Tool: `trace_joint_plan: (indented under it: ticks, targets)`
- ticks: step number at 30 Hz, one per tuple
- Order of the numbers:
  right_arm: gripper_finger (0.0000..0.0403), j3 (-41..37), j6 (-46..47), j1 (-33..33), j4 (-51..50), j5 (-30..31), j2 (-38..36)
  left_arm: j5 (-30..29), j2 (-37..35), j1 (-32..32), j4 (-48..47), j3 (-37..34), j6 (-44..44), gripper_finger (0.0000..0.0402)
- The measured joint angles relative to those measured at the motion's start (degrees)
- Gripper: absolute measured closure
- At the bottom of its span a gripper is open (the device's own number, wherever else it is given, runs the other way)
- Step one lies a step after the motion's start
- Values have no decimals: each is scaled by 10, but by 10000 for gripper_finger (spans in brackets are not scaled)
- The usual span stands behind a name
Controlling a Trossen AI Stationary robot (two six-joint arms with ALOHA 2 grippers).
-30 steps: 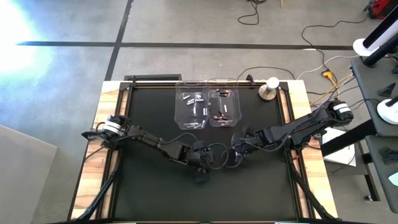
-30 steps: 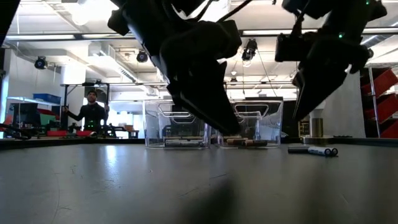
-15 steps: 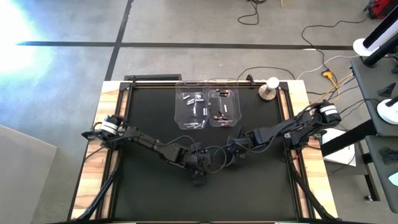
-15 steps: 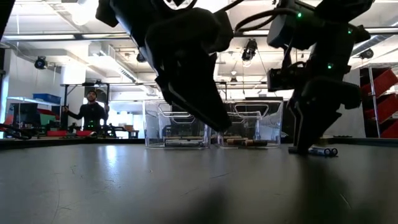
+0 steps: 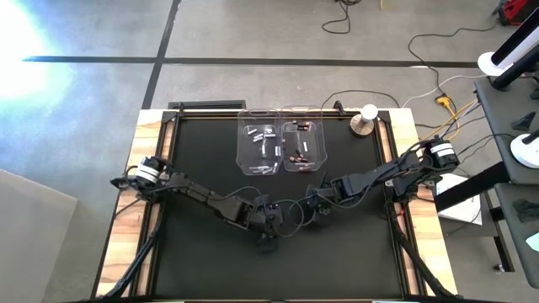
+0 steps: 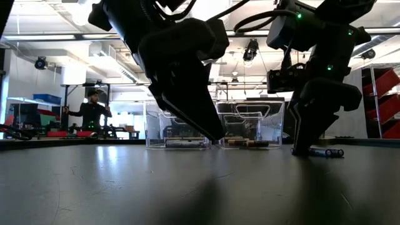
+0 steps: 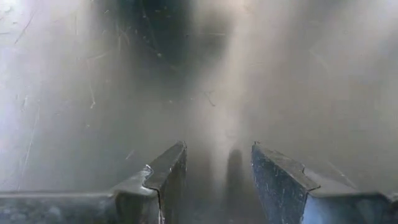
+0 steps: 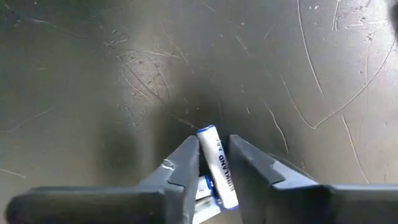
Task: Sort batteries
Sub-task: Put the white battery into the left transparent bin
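One white battery (image 8: 217, 165) (blue-capped) clamped between right end effector (image 8: 214, 163) fingers, on table.

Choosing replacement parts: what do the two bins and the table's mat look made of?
The two clear rectangular bins look like glossy transparent plastic: batteries show through the walls. The dark table mat looks like smooth rubber or vinyl, probably; fine pale scratches and a dull sheen mark it.
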Motion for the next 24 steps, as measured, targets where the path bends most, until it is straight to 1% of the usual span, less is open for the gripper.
trace_joint_plan:
  ticks: [5,8,13,16,20,24]
  targets:
    - [358,0,-11,0,2,0,2,-5,0,0,4,-2,-2,243]
    - [370,0,-21,0,3,0,2,-5,0,0,16,-2,-7,243]
    - [370,0,-28,0,3,2,-4,-27,-12,0,14,-2,-10,243]
    - [370,11,-50,0,-6,2,-16,-36,-28,0,14,-3,-10,243]
    - [370,54,-77,0,-15,3,-40,-52,-60,1,-2,-8,-8,243]
    - [370,112,-87,0,-33,6,-64,-83,-103,1,-33,-8,6,243]
